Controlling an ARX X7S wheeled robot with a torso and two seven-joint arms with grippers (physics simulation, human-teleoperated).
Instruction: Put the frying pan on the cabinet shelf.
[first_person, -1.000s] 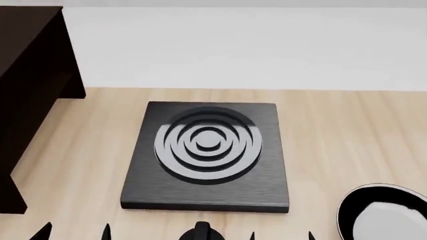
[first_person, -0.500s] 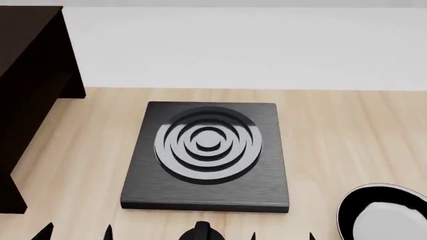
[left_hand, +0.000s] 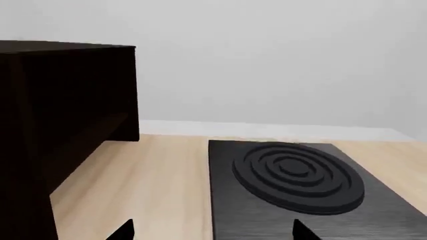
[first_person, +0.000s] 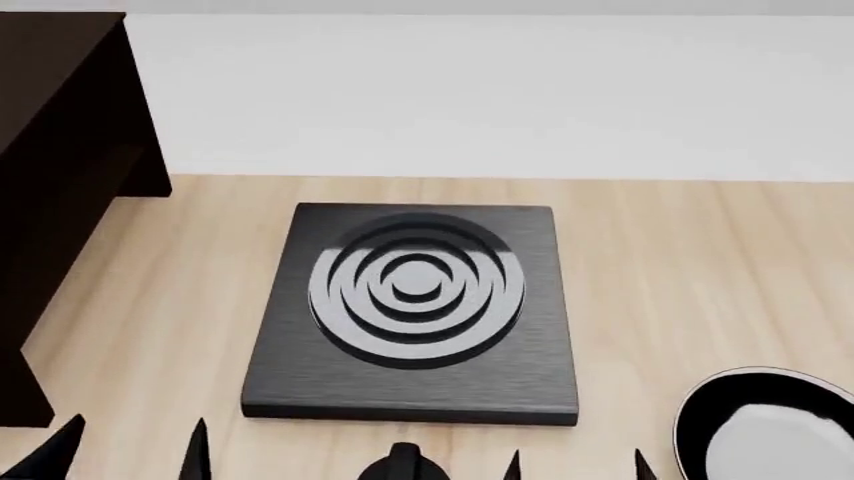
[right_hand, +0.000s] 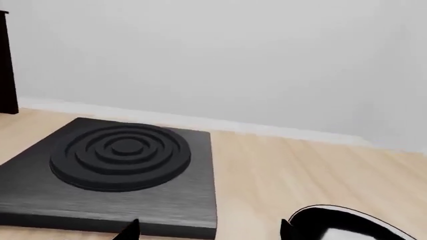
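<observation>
Both my grippers, left (first_person: 127, 455) and right (first_person: 577, 467), spread their pointed black fingertips wide, holding nothing. Matte near-black wooden cabinet (first_person: 60, 180) stands left; the brushed square hob plate (first_person: 414, 310) bears raised rings; the glossy round frying pan (first_person: 761, 425) sits right.

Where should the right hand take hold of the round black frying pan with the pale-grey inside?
Only part of the round black frying pan shows, cut off at the head view's lower right, and its handle is out of sight. Its thin light rim is the only graspable part visible, so probably come from above onto the near rim with the right hand, after finding the handle.
</observation>
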